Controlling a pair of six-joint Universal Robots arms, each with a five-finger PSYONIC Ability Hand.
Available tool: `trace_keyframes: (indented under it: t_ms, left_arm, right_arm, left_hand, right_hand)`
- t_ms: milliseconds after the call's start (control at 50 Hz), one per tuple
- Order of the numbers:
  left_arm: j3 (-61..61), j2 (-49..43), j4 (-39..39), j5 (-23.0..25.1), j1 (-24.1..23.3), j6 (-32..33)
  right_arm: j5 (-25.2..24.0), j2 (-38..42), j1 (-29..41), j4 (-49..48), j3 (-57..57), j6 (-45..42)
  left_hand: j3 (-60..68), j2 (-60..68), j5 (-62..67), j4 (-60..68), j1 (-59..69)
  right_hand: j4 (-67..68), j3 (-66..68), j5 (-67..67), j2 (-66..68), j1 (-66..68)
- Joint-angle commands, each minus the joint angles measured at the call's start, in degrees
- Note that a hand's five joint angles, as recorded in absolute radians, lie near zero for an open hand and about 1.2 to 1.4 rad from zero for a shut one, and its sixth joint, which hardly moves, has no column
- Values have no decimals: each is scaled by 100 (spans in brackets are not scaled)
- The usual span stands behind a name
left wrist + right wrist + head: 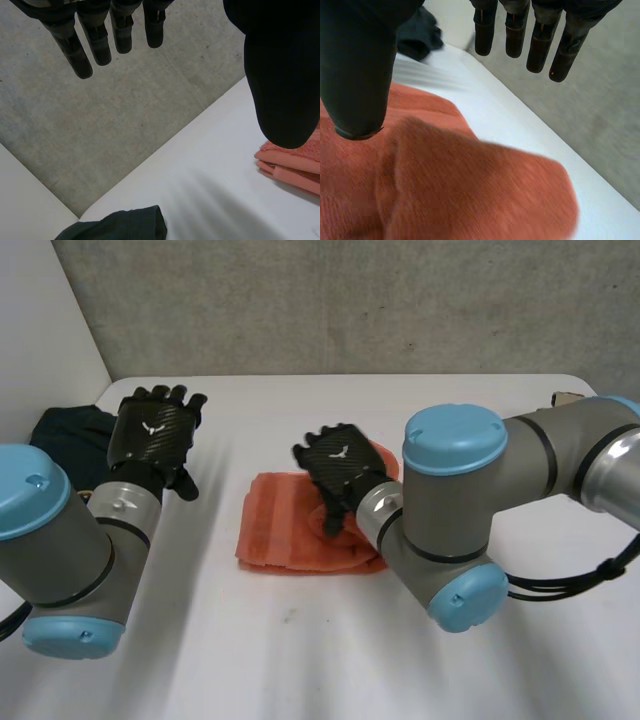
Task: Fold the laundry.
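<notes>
left hand (pixel 150 435) up at the far left, fingers (pixel 80 50) straight, thumb well apart, nothing held, right hand (pixel 340 472) mid-table, palm down, fingers straight too, right arm (pixel 480 490) elbow bent inward

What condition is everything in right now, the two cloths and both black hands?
orange towel, folded in layers, lying on the table.
dark cloth, bunched up, not folded, near the table's far left corner.
left hand, open, fingers straight, holding nothing.
right hand, open, fingers straight, over the orange towel; contact unclear.
</notes>
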Motion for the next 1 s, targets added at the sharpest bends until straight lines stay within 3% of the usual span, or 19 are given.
trace_keyframes:
  t_ms: [20, 160, 280, 360, 420, 440, 560, 660, 780, 840, 920, 1000]
  left_arm:
    - [-18, -26, 7, 9, -3, 9]
    - [-52, -35, 7, 0, -56, 9]
    - [-70, -35, 7, -9, -56, 9]
    - [-79, -35, 7, -9, -47, 9]
    - [-114, -17, 7, 0, -39, 9]
    - [-114, -8, 7, 0, -39, 9]
    - [-105, 27, 7, -9, 5, 9]
    - [-88, 88, 15, -35, 49, 9]
    - [-97, 238, 7, -26, 251, 9]
    - [-88, 247, 7, -17, 286, 0]
    - [-70, 238, 15, 9, 304, 0]
    - [35, 185, 15, 26, 269, 0]
  right_arm:
    - [-197, -147, -221, 215, 172, 319]
    - [-610, 116, -238, 355, 6, 829]
    - [-584, 625, -203, 373, -407, 847]
    - [-488, 1065, -186, 452, -847, 751]
    - [-207, 1250, -186, 488, -1163, 567]
    - [-128, 1259, -186, 488, -1234, 497]
    - [-22, 1206, -133, 461, -1849, -119]
    - [-486, 1277, 314, 444, -2201, -155]
    - [-1514, 1627, 745, 452, -2184, -190]
    - [-1543, 1751, 772, 487, -2175, -181]
    - [-1131, 1673, 746, 558, -2157, -137]
    - [-375, 1244, 667, 505, -1825, 248]
  left_hand:
    - [-209, -160, -271, -167, -85]
    - [-209, -160, -271, -167, -85]
    - [-209, -160, -271, -167, -85]
    - [-209, -160, -271, -167, -85]
    - [-209, -160, -271, -167, -85]
    - [-209, -160, -271, -167, -85]
    - [-209, -160, -271, -167, -85]
    - [-209, -160, -271, -167, -85]
    - [-209, -160, -271, -167, -85]
    - [-209, -160, -271, -167, -85]
    - [-209, -160, -271, -167, -85]
    - [-209, -160, -271, -167, -85]
  right_hand:
    - [892, 911, 911, 849, 1069]
    - [1294, 1314, 1313, 1251, 1471]
    - [1951, 1971, 1970, 1908, 2128]
    - [3176, 3196, 3195, 3133, 3353]
    - [5948, 5967, 5967, 5904, 6125]
    - [6266, 6286, 6285, 6223, 6443]
    - [6269, 6289, 6288, 6226, 6446]
    - [6269, 6289, 6288, 6226, 6446]
    - [6269, 6289, 6288, 6226, 6446]
    - [6269, 6289, 6288, 6226, 6446]
    - [-20, 0, -1, -63, 158]
    - [-731, -711, -712, -774, -554]
